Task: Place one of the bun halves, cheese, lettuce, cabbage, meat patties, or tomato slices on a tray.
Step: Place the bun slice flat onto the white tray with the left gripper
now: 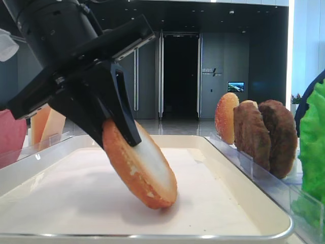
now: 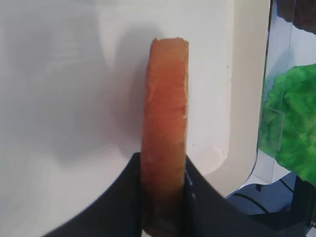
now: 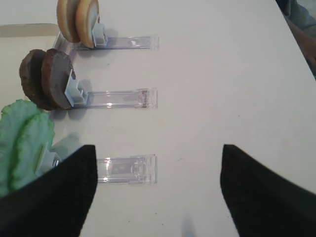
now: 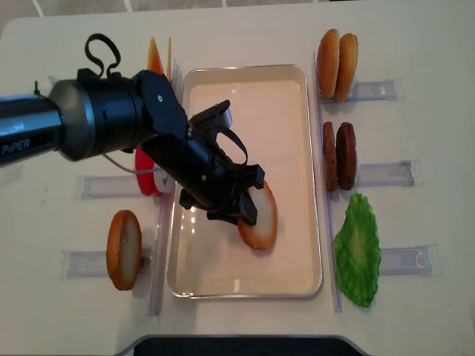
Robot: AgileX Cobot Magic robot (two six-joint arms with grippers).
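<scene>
Left hand [image 4: 241,204] angles down over the tray [image 4: 297,81], clamped on a tilted bun half [image 4: 263,222] touching the lining.

We've got the tray [image 4: 308,185] in the middle with a bun half [image 4: 261,219] tilted inside it. Meat patties [image 4: 338,156] and lettuce [image 4: 358,248] sit right of it, tomato slices [image 4: 145,174] left.

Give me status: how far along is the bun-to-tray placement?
Done: the left gripper has a bun half clamped and over the tray. In hand: the bun is tilted, its lower edge at or just above the lining, gripper shut on it. Left: release and retreat. The right gripper is open over the bare table, holding nothing.
</scene>
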